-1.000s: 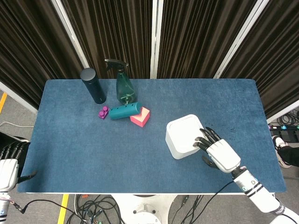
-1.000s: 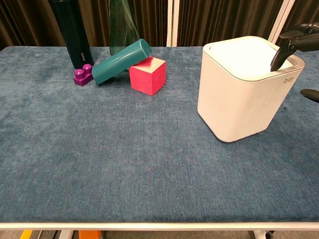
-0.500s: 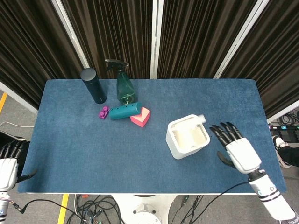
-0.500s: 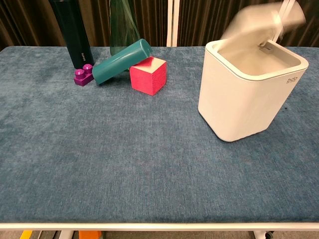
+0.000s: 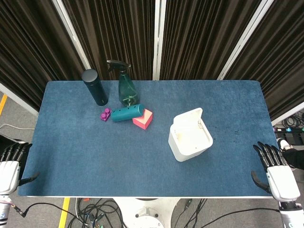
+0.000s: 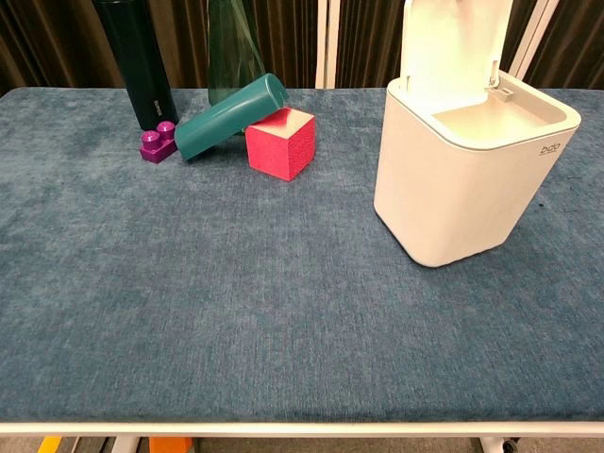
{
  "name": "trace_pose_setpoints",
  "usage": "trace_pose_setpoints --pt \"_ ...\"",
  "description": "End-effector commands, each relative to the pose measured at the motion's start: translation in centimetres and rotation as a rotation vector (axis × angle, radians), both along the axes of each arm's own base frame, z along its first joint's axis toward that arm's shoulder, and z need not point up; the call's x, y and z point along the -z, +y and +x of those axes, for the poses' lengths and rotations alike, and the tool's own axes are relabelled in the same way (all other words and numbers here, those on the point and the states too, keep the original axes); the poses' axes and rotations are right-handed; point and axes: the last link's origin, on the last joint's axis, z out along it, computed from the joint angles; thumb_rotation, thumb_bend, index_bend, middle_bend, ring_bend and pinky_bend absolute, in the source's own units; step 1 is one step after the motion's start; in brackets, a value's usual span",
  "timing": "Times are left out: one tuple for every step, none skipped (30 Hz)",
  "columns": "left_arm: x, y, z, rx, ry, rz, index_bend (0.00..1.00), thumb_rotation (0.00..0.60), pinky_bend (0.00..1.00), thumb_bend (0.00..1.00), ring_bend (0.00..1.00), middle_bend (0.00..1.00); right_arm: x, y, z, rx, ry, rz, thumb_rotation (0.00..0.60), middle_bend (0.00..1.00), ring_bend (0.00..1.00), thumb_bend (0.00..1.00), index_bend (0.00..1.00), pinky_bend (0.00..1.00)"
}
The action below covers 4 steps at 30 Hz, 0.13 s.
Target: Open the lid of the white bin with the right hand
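The white bin [image 5: 189, 139] [image 6: 467, 196] stands right of the table's middle with its lid [image 5: 190, 118] [image 6: 456, 47] swung up and standing upright at the far side, the inside showing. My right hand [image 5: 278, 174] hangs off the table's right front corner, well clear of the bin, fingers spread and holding nothing. My left hand [image 5: 9, 166] sits off the left front corner, fingers apart and empty. Neither hand appears in the chest view.
At the back left stand a dark bottle [image 5: 95, 87] [image 6: 138, 58] and a green spray bottle [image 5: 126, 85] [image 6: 232, 47]. A teal cylinder [image 5: 127, 113] [image 6: 229, 117] leans on a pink block [image 5: 143, 118] [image 6: 278, 142], beside a purple brick [image 5: 105, 114] [image 6: 158, 142]. Blue cloth covers the table [image 5: 85, 156].
The lid, shut a second ago under my right hand's fingers, has sprung up to upright. My right hand has pulled back right and toward the front, off the table.
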Motion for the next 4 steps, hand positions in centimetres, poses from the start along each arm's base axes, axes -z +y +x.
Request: trace_pose_setpoints --pt "0.12 0.11 0.04 0.004 -0.001 -0.003 0.16 0.6 0.11 0.0 0.07 0.13 0.23 0.53 -0.15 -0.004 -0.008 0.003 0.6 0.04 0.0 0.32 0.0 0.0" --pt "0.12 0.15 0.03 0.005 0.0 -0.002 0.16 0.6 0.11 0.0 0.07 0.13 0.25 0.55 -0.12 -0.008 -0.007 0.004 0.6 0.04 0.0 0.32 0.0 0.0" --pt "0.09 0.17 0.04 0.007 0.0 -0.002 0.16 0.6 0.11 0.0 0.07 0.13 0.27 0.52 -0.03 -0.015 -0.005 0.004 0.6 0.04 0.0 0.32 0.0 0.0" --pt "0.12 0.19 0.05 0.007 0.0 -0.003 0.16 0.6 0.11 0.0 0.07 0.13 0.29 0.49 0.07 -0.021 -0.003 0.003 0.6 0.04 0.0 0.32 0.0 0.0"
